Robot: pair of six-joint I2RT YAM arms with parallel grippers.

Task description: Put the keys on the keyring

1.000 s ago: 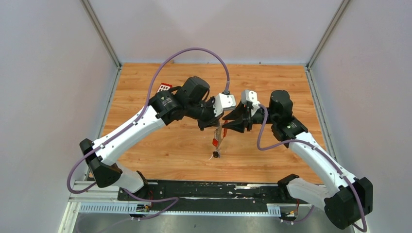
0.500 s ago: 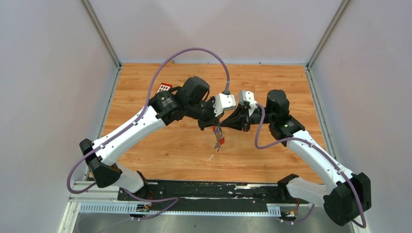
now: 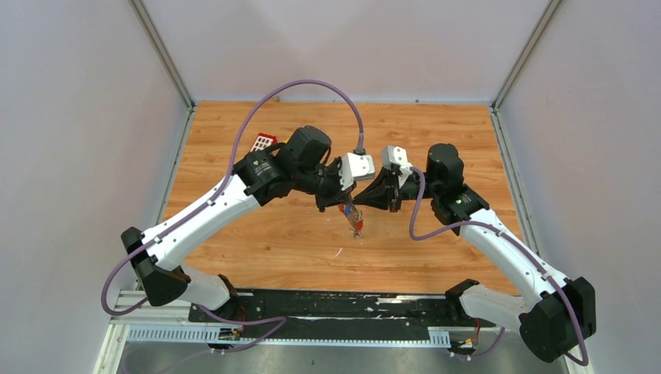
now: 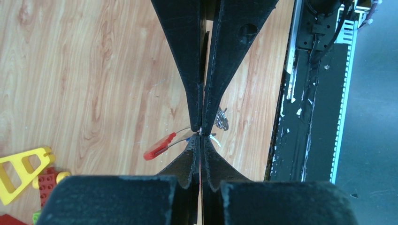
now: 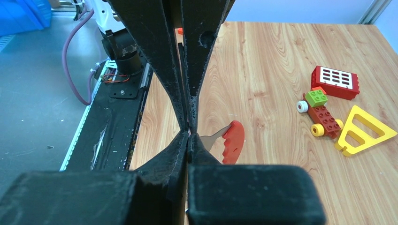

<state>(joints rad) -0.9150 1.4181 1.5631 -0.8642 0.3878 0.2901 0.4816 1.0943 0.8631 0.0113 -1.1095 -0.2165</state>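
My left gripper and right gripper meet tip to tip above the middle of the table, both shut. The keyring hangs from that pinch point. In the right wrist view its red curved clip sticks out on a grey strap beside my right gripper. In the left wrist view the clip shows edge-on left of my left gripper. A small silver ring with keys hangs to the right. A thin red sliver shows between the left fingers. What each pad grips is hidden.
A red block with white buttons, a small toy car of blocks and a yellow triangular frame lie on the wooden table behind the left arm. A black rail runs along the near edge.
The right gripper has closed beside the left gripper's tips. The keyring, which dangled long a second ago, now hangs short just under the pinch point.
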